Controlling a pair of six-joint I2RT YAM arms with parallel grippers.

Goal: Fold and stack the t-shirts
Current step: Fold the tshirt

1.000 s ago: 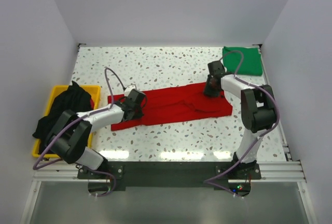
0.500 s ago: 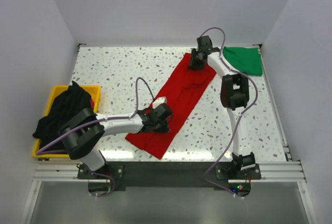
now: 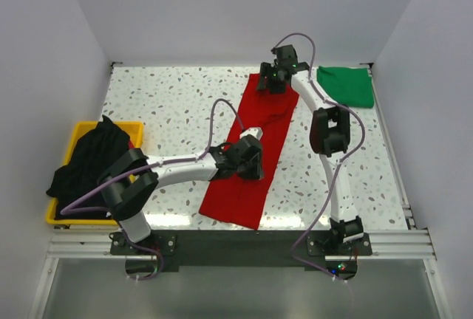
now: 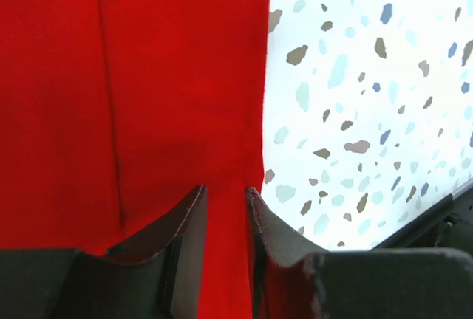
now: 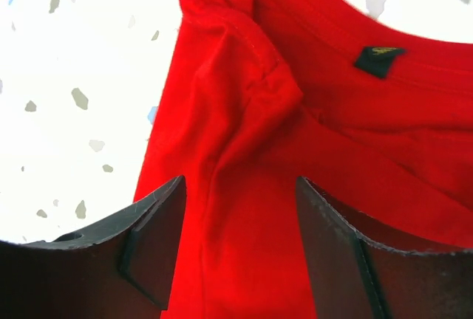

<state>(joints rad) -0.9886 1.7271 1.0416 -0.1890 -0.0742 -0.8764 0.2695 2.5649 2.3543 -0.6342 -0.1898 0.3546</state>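
A white speckled terrazzo desk (image 3: pixel 162 105) sits between plain pale walls. Near its left edge a yellow bin (image 3: pixel 137 130) holds a crumpled black t-shirt (image 3: pixel 89 160) that spills over the rim. The red t-shirt (image 3: pixel 236 201), soft matte cloth folded into a long strip, now runs almost straight from the near edge to the far side. Half a second ago it lay on a diagonal with its near end further left, and a second ago it lay across the desk. The left arm reaches low and far to the right over the middle of the strip. Its left tool (image 4: pixel 224 193) is nearly closed, its dark fingers just above the cloth near the shirt's right edge. Beyond, the right arm stretches fully forward. The right tool (image 5: pixel 240 182) hangs over the collar end with its jaws wide apart, a bunched ridge of cloth between them and a small dark label just past it. A folded green t-shirt (image 3: pixel 347 86) lies in the far right corner, apart from the red one.
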